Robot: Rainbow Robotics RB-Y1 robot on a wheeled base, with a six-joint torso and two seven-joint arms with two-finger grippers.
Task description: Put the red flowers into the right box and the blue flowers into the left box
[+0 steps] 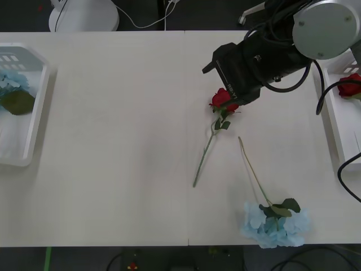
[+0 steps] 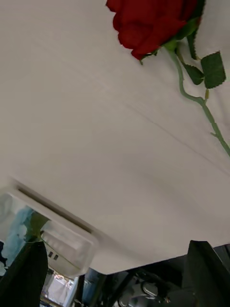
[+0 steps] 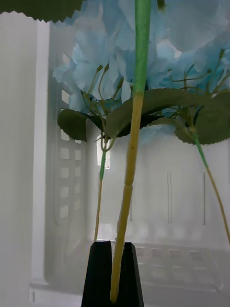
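On the table lies a red rose [image 1: 220, 100], stem pointing toward me, with my right gripper [image 2: 112, 247] open just above and beside its bloom [image 2: 148, 21]. Another red rose [image 1: 350, 86] rests in the right box [image 1: 337, 121]. A blue flower [image 1: 276, 224] lies near the table's front edge. My left gripper [image 3: 114, 249] is shut on the thin stem [image 3: 129, 182] of a blue flower [image 3: 110, 62], held over the left box [image 3: 48, 192]. That left box [image 1: 35, 121] has blue petals [image 1: 10, 82] and a leaf in it.
The right arm's black housing [image 1: 254, 62] hangs over the table's far right part. Cables [image 1: 344, 169] run along the right box's near side. A white base [image 1: 83, 14] stands beyond the table's far edge.
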